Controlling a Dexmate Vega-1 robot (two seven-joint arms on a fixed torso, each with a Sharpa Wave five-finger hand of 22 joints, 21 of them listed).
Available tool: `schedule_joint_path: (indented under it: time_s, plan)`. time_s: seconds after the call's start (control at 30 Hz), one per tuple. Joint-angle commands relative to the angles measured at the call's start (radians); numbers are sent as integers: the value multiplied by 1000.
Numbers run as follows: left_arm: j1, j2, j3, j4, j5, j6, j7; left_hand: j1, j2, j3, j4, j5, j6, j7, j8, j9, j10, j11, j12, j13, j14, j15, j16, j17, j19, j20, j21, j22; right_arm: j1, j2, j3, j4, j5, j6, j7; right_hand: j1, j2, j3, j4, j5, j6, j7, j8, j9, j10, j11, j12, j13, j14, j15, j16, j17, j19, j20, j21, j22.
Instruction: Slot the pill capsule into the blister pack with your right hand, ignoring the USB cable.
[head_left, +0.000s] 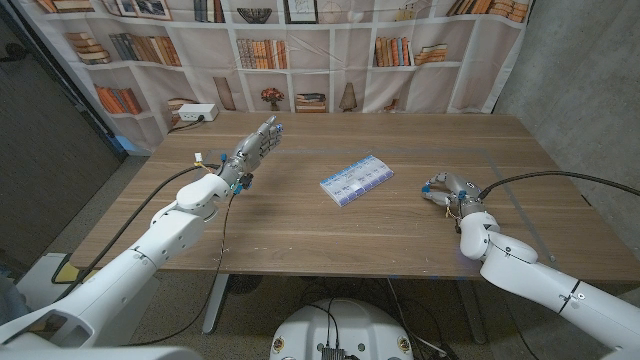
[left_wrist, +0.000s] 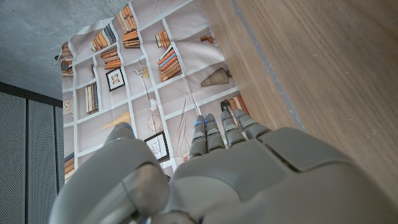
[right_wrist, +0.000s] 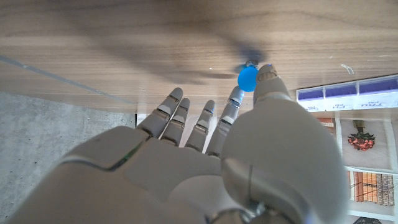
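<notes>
Right robot hand (right_wrist: 205, 168) pinches the blue capsule (right_wrist: 247, 78) just above the surface (head_left: 300, 220), well apart from the blister pack (head_left: 356, 180); the light fingertip pinch could drop it in transit

Both arms are sheathed in smooth white rounded shells, with black cables running loose alongside them. The left hand (head_left: 252, 147) and the right hand (head_left: 447, 189) are matte grey, built of jointed segments, with small blue tips on the left hand's fingers (left_wrist: 210, 117).
</notes>
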Motion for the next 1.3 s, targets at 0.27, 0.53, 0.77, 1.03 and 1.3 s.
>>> schedule_joint_path:
  time_s: [0.27, 0.53, 0.77, 1.03, 1.3]
  plan:
    - [-1, 1, 2, -3, 1, 3, 2, 7, -1, -3, 2, -2, 11, -2, -2, 3, 6, -5, -4, 5, 1, 3, -2, 6, -4, 10, -7, 2, 9, 9, -6, 20, -6, 5, -5, 7, 15, -6, 3, 2, 40, 1, 19, 13, 20, -17, 9, 4, 26, -108, 5, 2, 17, 2, -2, 3]
    - [-1, -1, 4, -4, 0, 9, 4, 7, 0, -4, 2, -3, 12, -1, -2, 4, 5, -1, -5, 5, -1, 3, -3, 6, -7, 10, -8, 2, 15, 6, -6, 17, -11, 6, -3, 6, 19, -12, 5, 1, 58, 1, 27, 19, 28, -20, 10, 4, 39, -105, 7, 3, 22, 23, -3, 4]
    - [-2, -4, 5, -1, 0, 9, 6, 8, 0, -5, 3, -4, 12, 0, -3, 4, 4, 0, -6, 5, -1, 3, -3, 6, -8, 10, -8, 2, 12, 10, 1, 21, -8, 13, -10, 6, 22, -22, 7, -1, 86, 2, 41, 30, 64, -26, 20, 4, 72, -109, 13, 4, 43, 45, 1, 4]
    - [-3, -5, 6, -2, 1, 10, 8, 8, 2, -6, 3, -5, 12, 0, -4, 4, 5, -1, -6, 5, -1, 4, -3, 6, -10, 11, -8, 2, 19, 9, -7, 26, -9, 5, 3, 13, 30, -31, 6, -4, 164, 2, 86, 57, 96, -39, 26, 5, 90, -107, 10, 5, 52, 52, -1, 5]
    - [-4, -6, 8, -1, 1, 11, 6, 9, 2, -7, 3, -5, 12, -1, -5, 4, 6, -5, -6, 5, -2, 3, -3, 6, -12, 12, -9, 2, 16, 6, -8, 24, -14, 5, -2, 16, 36, -36, 7, -6, 199, 1, 107, 70, 126, -46, 33, 5, 97, -108, 9, 6, 54, 55, -3, 5]
